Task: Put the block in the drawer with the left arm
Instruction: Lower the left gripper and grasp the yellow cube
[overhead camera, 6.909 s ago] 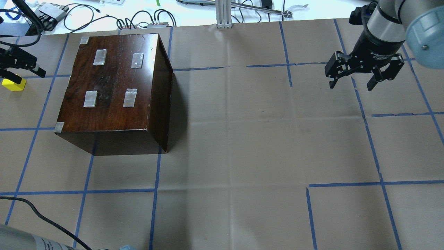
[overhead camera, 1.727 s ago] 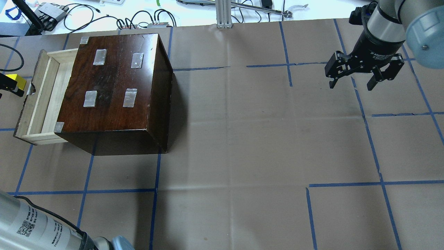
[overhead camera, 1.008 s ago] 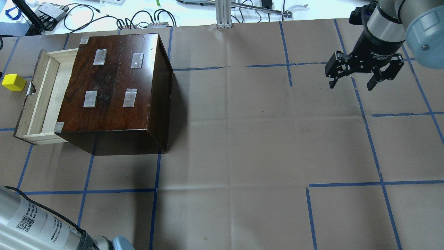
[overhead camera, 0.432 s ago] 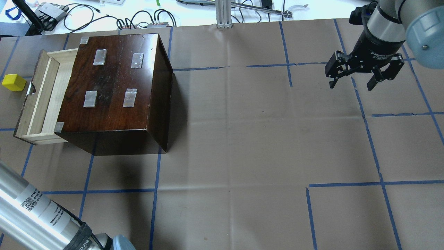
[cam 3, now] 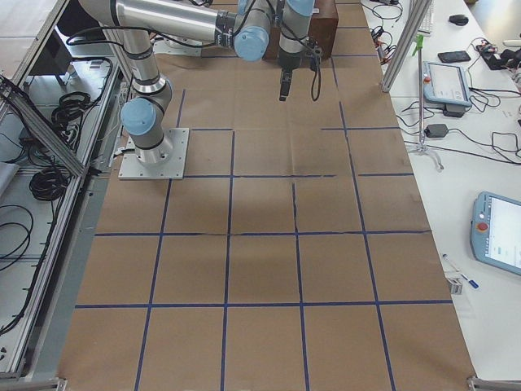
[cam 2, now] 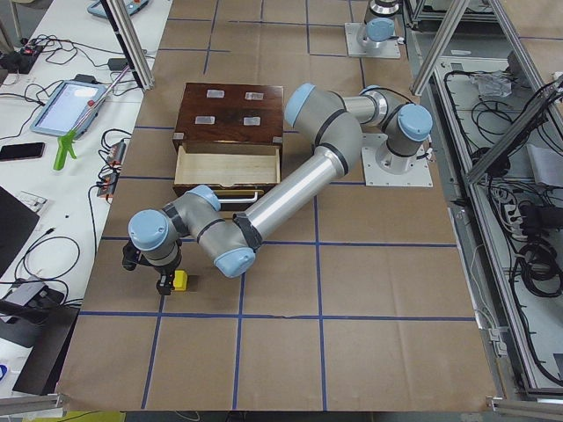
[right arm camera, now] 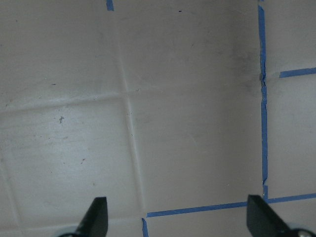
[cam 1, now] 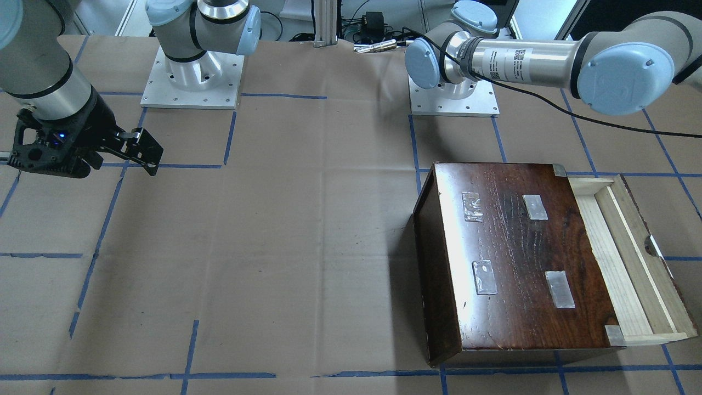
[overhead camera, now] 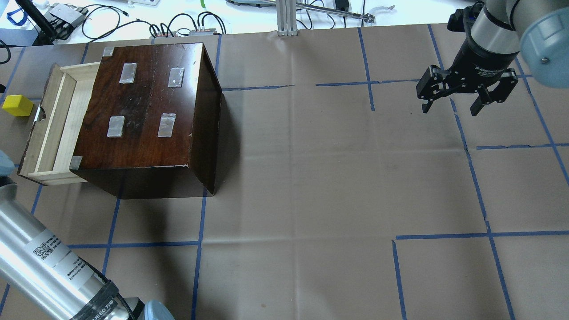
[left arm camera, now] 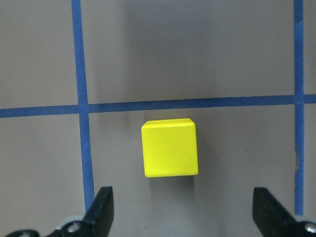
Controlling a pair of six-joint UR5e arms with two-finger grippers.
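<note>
The small yellow block [overhead camera: 18,105] sits on the brown paper just left of the open drawer [overhead camera: 53,120], which is pulled out of the dark wooden box [overhead camera: 151,106]. The drawer looks empty. In the left wrist view my left gripper [left arm camera: 183,200] is open, its fingers [left arm camera: 103,207] straddling the near side of the block [left arm camera: 169,148] from above, without touching it. In the exterior left view it hangs over the block [cam 2: 180,280]. It is out of the overhead view. My right gripper [overhead camera: 451,106] is open and empty at the far right.
The left arm's silver link [overhead camera: 44,266] crosses the overhead view's bottom left corner. Cables and devices [overhead camera: 66,15] and an aluminium post [overhead camera: 286,18] line the table's far edge. Blue tape lines grid the paper.
The drawer, shut in the earliest frame, stands open. My left gripper left the overhead view's left edge and its arm link swung further in at bottom left. Block and right arm stayed put.
</note>
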